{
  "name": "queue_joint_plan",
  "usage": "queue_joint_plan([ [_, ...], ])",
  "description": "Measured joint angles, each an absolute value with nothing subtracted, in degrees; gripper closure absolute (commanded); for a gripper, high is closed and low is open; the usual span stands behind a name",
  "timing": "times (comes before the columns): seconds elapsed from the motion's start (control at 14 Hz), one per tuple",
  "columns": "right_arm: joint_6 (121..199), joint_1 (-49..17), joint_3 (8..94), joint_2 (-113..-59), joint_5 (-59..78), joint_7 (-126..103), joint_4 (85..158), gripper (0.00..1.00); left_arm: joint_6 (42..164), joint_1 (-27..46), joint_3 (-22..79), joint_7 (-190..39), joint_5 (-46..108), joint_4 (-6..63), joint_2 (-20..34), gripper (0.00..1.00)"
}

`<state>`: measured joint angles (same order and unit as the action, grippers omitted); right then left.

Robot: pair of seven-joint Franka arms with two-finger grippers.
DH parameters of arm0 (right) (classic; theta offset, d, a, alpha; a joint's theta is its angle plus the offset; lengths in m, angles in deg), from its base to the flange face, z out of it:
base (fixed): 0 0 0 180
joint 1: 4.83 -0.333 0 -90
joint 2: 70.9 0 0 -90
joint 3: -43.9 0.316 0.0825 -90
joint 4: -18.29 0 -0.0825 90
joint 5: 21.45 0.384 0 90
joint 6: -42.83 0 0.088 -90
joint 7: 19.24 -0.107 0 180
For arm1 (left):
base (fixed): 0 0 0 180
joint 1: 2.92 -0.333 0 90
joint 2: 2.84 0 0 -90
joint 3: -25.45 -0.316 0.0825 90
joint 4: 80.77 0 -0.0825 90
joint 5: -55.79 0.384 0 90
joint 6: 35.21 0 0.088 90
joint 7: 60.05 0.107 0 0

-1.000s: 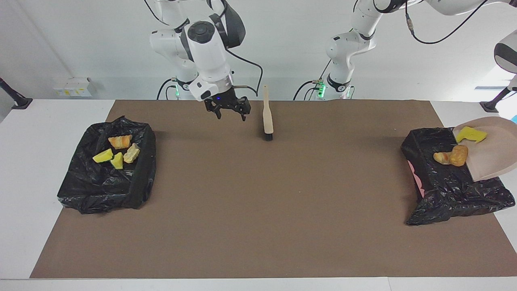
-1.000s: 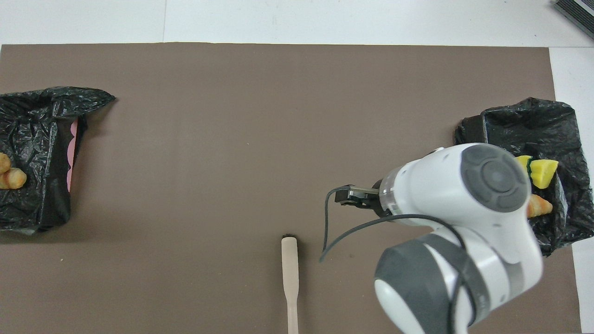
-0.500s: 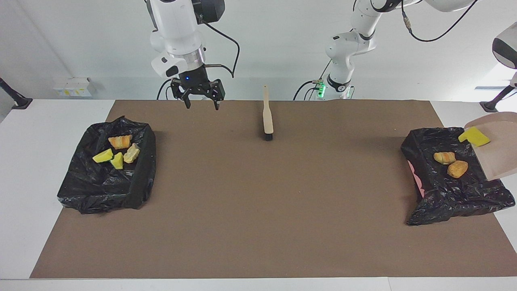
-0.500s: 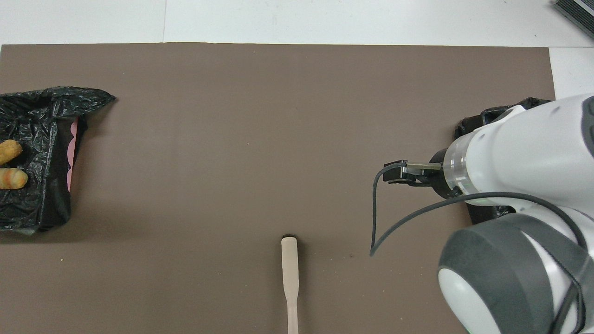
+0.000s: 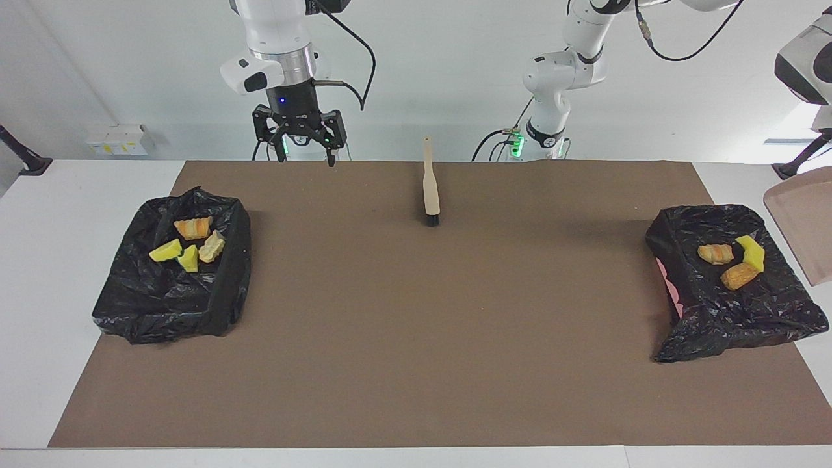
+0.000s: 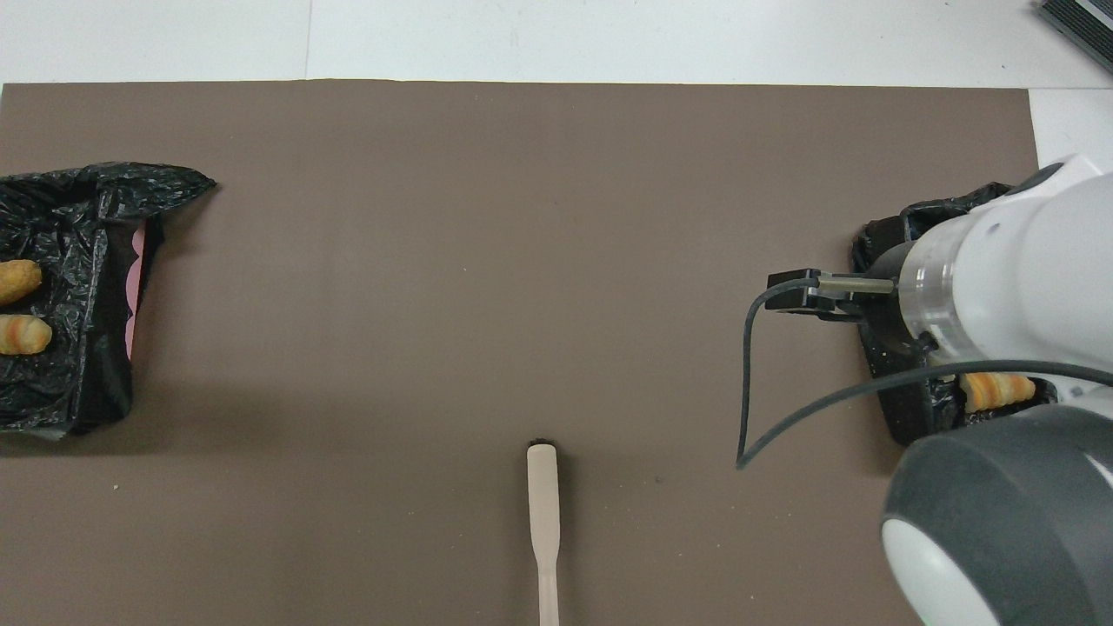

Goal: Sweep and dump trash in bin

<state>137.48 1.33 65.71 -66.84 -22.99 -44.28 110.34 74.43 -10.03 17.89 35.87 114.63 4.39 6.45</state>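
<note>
Two black-bagged bins hold the trash. The bin at the left arm's end holds a striped croissant, a brown roll and a yellow wedge. A tan dustpan hangs tilted in the air beside this bin, with nothing on it. My left gripper is out of frame, shut on the dustpan. The bin at the right arm's end holds several pieces. My right gripper hangs open and holds nothing, raised high over the mat beside that bin.
A wooden brush lies on the brown mat midway between the bins, bristles pointing away from the robots; it also shows in the overhead view. There the right arm covers most of one bin.
The last trash slid off the dustpan into the bin at the left arm's end, and the dustpan drew away. My right gripper rose and swung toward the right arm's end.
</note>
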Motion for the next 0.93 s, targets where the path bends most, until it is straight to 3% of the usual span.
queue_joint_plan([
  [0.5,126.4,-4.7,53.7,-71.4,-26.0,-37.5,98.8,0.00,72.0,-8.4,18.0,34.4,105.9,5.1,6.3,1.00],
  [0.93,122.6,-6.8,49.3,-72.0,-26.0,-37.4,97.1,0.00,70.5,-6.3,18.2,31.5,89.2,10.0,3.7,1.00],
])
